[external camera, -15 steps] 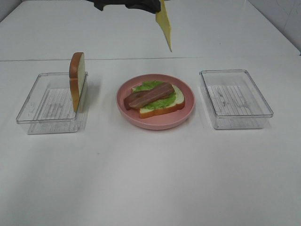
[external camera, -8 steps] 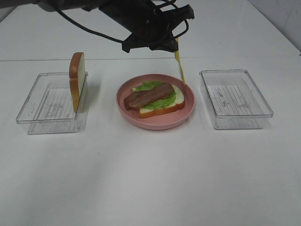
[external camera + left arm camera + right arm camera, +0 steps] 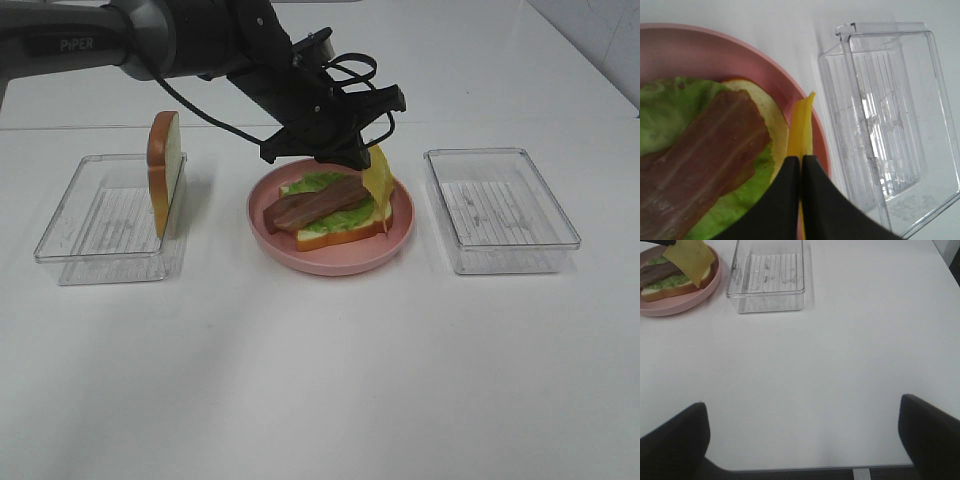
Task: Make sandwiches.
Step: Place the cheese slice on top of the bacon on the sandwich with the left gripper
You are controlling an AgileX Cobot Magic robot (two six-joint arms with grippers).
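done: bottom bread slice [image 3: 345, 232], lettuce [image 3: 318, 182], bacon [image 3: 318, 203] stacked on pink plate [image 3: 330, 262] | now: left gripper [image 3: 366, 158] pinching cheese slice [image 3: 378, 183] over stack's edge — unreleased | left: top bread slice [image 3: 165, 170] upright in left container [image 3: 75, 210] | right gripper [image 3: 802, 440] jaws apart, idle

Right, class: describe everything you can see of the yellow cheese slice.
The cheese slice is a thin, flat, yellow square, smooth like plastic. It hangs on a tilt, pinched at its upper edge between the closed black fingers of the left gripper. Its lower edge reaches down at the right side of the open sandwich on the pink plate; whether it touches cannot be told.
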